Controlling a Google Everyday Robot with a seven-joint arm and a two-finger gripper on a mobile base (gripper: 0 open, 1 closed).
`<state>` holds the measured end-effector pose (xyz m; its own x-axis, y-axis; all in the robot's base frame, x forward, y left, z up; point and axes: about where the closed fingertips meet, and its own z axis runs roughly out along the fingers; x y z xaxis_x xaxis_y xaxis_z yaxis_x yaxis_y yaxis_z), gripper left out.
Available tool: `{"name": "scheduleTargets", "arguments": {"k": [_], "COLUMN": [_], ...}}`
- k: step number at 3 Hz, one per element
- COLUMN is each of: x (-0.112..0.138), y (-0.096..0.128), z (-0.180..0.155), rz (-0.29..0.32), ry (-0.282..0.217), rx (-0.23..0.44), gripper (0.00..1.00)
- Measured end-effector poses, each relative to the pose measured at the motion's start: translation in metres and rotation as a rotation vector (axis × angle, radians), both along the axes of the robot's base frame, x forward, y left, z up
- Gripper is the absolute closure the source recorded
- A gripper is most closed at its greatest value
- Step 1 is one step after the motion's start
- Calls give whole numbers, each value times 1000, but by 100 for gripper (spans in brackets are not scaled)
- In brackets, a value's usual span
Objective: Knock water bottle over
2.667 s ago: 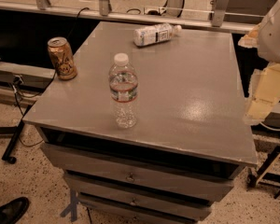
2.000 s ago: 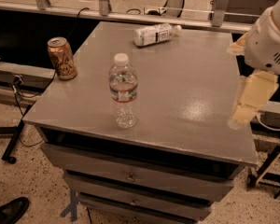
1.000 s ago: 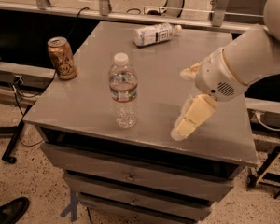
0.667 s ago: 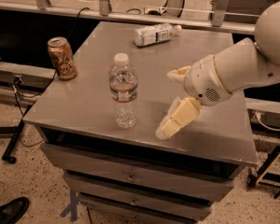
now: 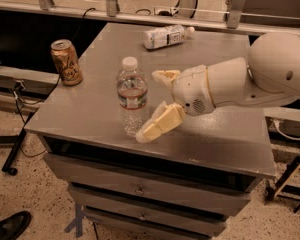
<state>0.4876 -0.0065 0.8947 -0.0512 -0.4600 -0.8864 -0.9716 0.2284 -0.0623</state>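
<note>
The water bottle [image 5: 132, 98] is clear ribbed plastic with a white cap and a narrow label band. It stands upright near the front left of the grey table [image 5: 230, 134]. My gripper [image 5: 150, 106] reaches in from the right, just to the right of the bottle at about its mid height. Its two cream fingers are spread apart. The lower finger [image 5: 160, 125] lies close beside the bottle's base, and the upper finger [image 5: 165, 77] is near the bottle's shoulder. It holds nothing. I cannot tell whether a finger touches the bottle.
A gold drink can [image 5: 66, 62] stands at the table's left edge. A bottle with an opaque white label [image 5: 165, 36] lies on its side at the back. Drawers [image 5: 140, 189] sit under the tabletop. A black shoe [image 5: 10, 226] is on the floor at the lower left.
My arm has swept from the table's right edge leftward across the tabletop, and the gripper now sits right beside the bottle. The bottle, can and lying bottle have not moved.
</note>
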Motion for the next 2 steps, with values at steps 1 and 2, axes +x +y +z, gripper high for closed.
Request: {"name": "scheduleTargets", "arguments": {"k": [1, 2], "x": [0, 2], "y": [30, 49], "z": [-4, -14], "rz": [17, 10], "ry": [10, 47], "rx": [71, 114], "gripper": [18, 40]}}
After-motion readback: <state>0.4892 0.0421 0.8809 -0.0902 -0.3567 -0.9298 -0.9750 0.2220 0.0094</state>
